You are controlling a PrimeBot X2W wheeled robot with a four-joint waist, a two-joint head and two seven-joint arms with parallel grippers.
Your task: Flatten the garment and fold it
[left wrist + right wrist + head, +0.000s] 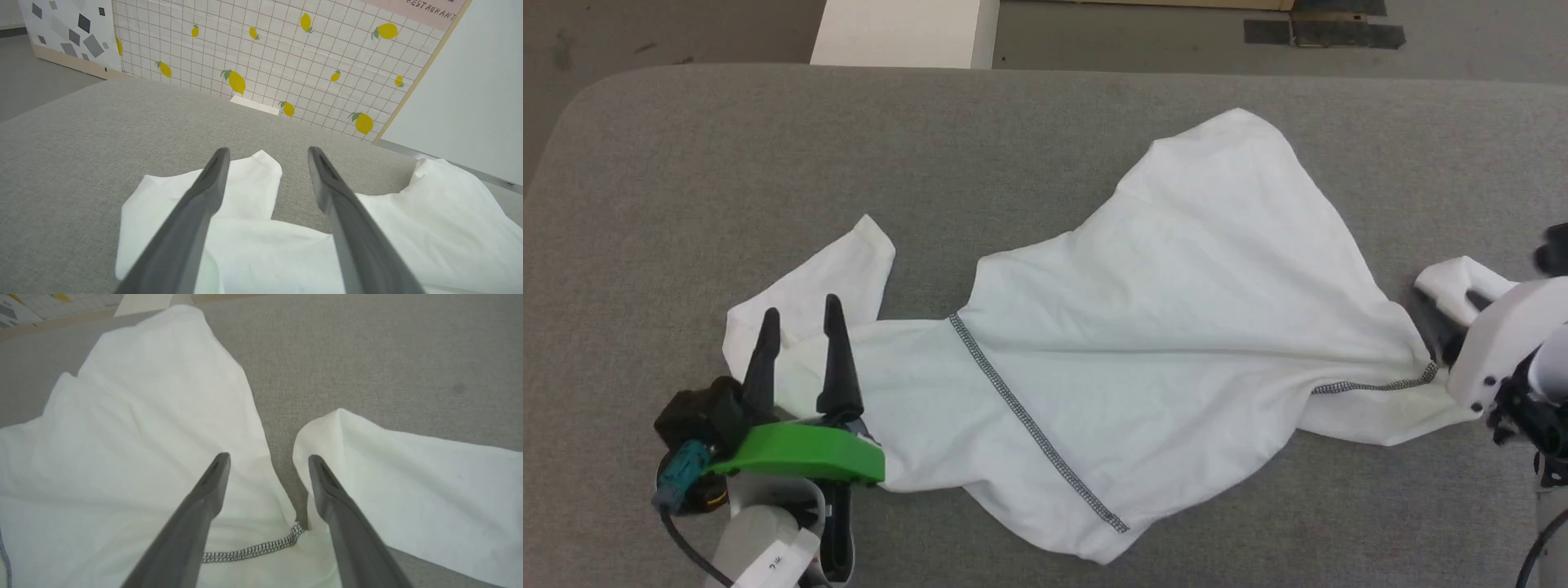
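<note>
Garment lies rumpled across the middle of the grey fabric surface. Left gripper is spread wide over a sleeve and right gripper spread wide at the opposite end; neither grips anything. Beyond the far edge: white box, lemon-print grid wall.

white wrinkled shirt with grey zigzag seams, sprawled unfolded across grey surface, sleeves at both ends.

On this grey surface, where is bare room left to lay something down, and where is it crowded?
Free: the far left of the grey surface, between the white box and the garment; also the near right strip in front of the garment. Crowded: the middle band, from the left gripper to the right gripper.
</note>
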